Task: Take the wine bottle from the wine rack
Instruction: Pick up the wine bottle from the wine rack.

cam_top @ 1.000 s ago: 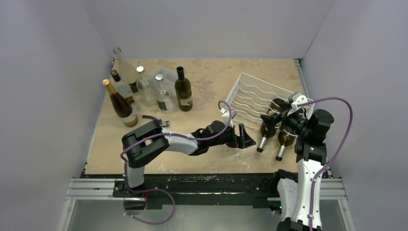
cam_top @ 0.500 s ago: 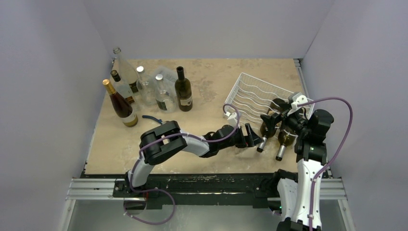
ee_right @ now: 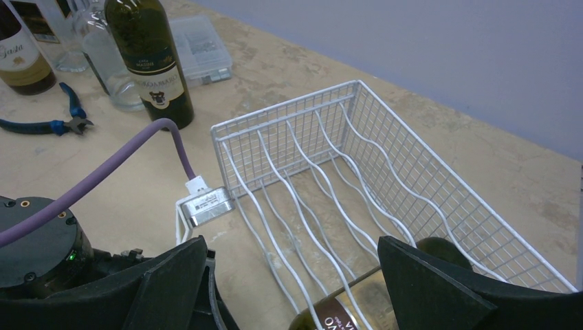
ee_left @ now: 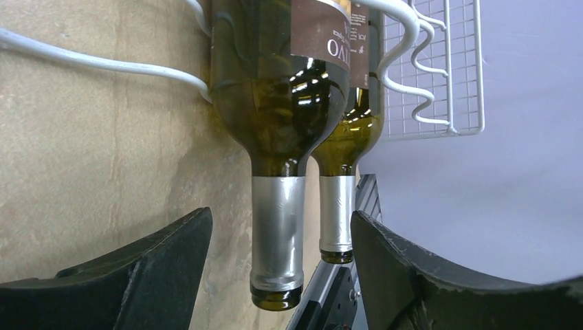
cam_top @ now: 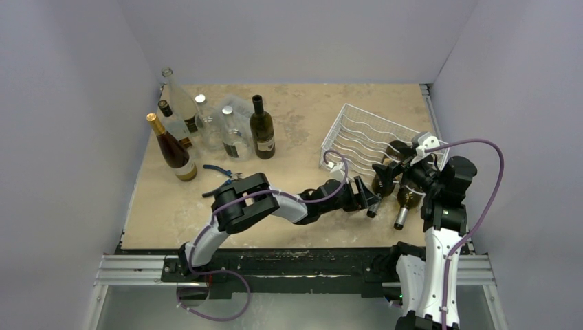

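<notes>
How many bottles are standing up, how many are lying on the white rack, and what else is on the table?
Standing bottles: 6
Bottles lying down: 2
Wine rack: 1
Blue pliers: 1
Clear plastic box: 1
Total: 11

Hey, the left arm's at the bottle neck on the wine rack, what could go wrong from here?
The left jaws straddle the front bottle's foil neck near its tip, not yet clamped; smooth foil may slip under the bottle's weight. The second bottle lies right against it on the wine rack, so pulling one could drag the other out. The right arm hangs close above both and might get bumped.
</notes>
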